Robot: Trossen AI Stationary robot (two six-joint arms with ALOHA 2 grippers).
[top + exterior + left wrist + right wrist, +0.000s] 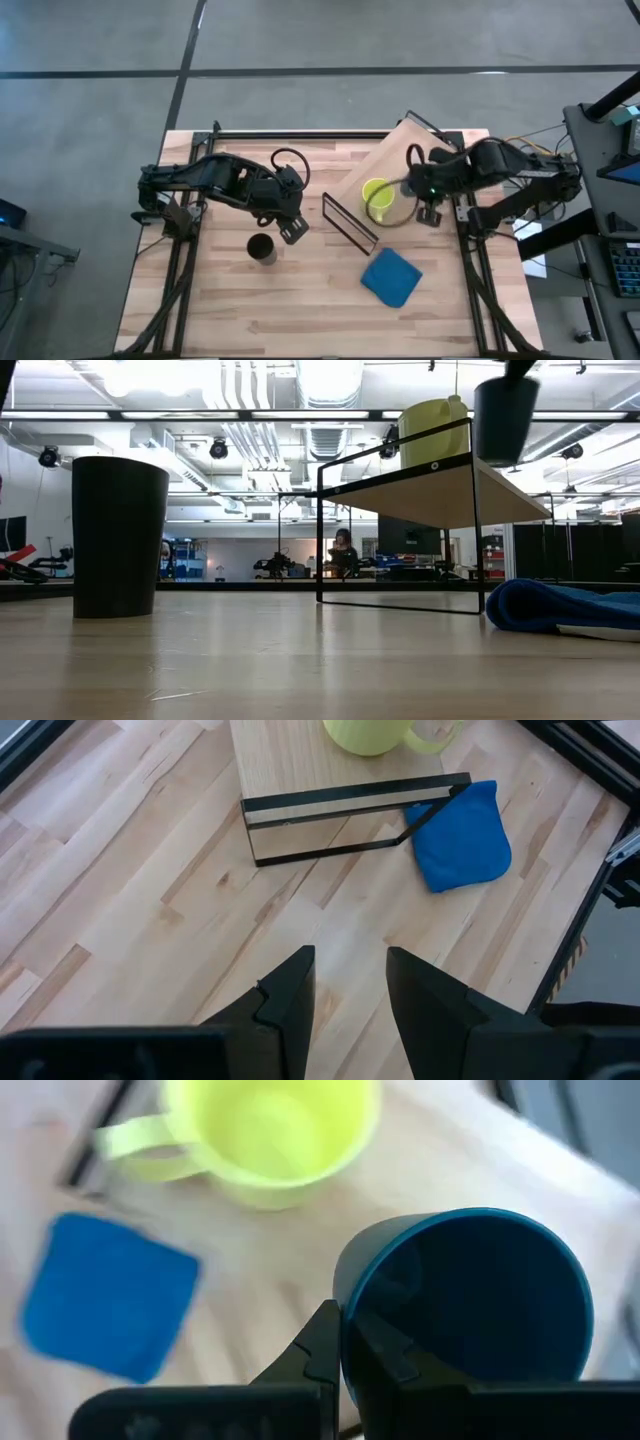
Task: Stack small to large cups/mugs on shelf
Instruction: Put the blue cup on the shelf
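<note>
The light-wood shelf (400,160) stands slantwise at the table's far right. The yellow mug (378,198) (432,432) (265,1135) stands upright on its board. My right gripper (348,1352) hangs over the shelf's near side, next to the mug, shut on the dark blue cup (505,415) (470,1295). The taller black cup (262,248) (120,535) stands on its base on the tabletop, left of the shelf. My left gripper (291,227) (350,985) hovers open above bare table just right of the black cup, touching nothing. My right gripper pinches the blue cup's rim (345,1295) on one side of its mouth, one finger inside the cup and one outside, coming from above. The cup hangs upright, mouth up, below the fingers. Whether its bottom (503,460) touches the shelf board cannot be told.
A flat blue square pad (392,277) (460,840) lies on the table near the shelf's near end. The shelf's black end frame (350,815) stands between my left gripper and the mug. Bare tabletop stretches along the near edge. A person sits far back in the room (343,550).
</note>
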